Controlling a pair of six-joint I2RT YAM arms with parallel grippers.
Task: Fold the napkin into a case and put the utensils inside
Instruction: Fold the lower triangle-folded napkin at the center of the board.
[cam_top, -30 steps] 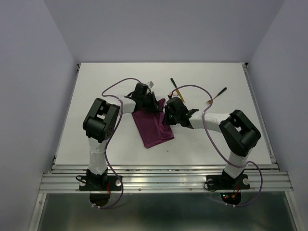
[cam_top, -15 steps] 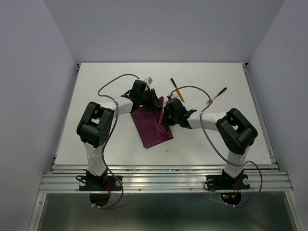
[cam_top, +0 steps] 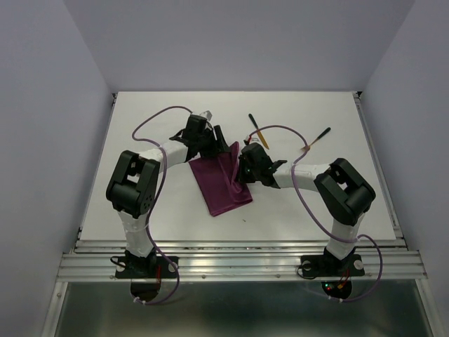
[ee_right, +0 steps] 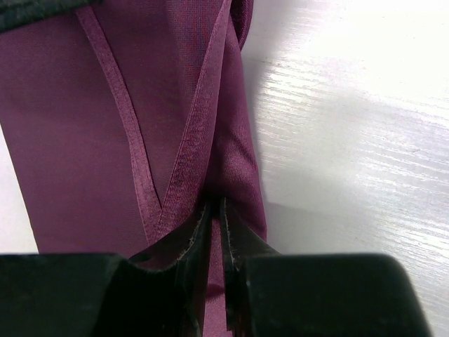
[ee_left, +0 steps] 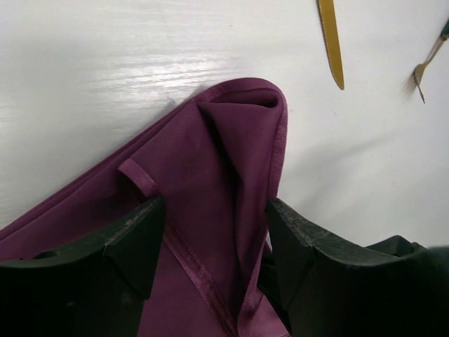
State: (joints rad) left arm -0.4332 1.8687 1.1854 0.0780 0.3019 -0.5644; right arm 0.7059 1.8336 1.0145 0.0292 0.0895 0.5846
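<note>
The magenta-purple napkin (cam_top: 221, 186) lies partly folded on the white table, its far corner bunched into a raised fold (ee_left: 242, 116). My left gripper (cam_top: 218, 145) is open over that far corner, its fingers (ee_left: 133, 242) standing either side of the cloth (ee_left: 210, 161) without pinching it. My right gripper (cam_top: 243, 173) is shut on the napkin's right hemmed edge (ee_right: 210, 140), with the cloth pinched between the tips (ee_right: 217, 214). The utensils lie beyond the napkin: a knife (cam_top: 257, 130) with a gold blade (ee_left: 331, 42), and a fork (cam_top: 317, 138) further right, also seen from the left wrist (ee_left: 424, 64).
The white table (cam_top: 140, 203) ends at a metal rail along the near edge. Pale walls close in the left, right and far sides. Purple cables loop from both arms above the table surface.
My left gripper has opened and let go of the napkin's far corner, and the left arm has shifted a little left and back. The right gripper keeps its hold.
</note>
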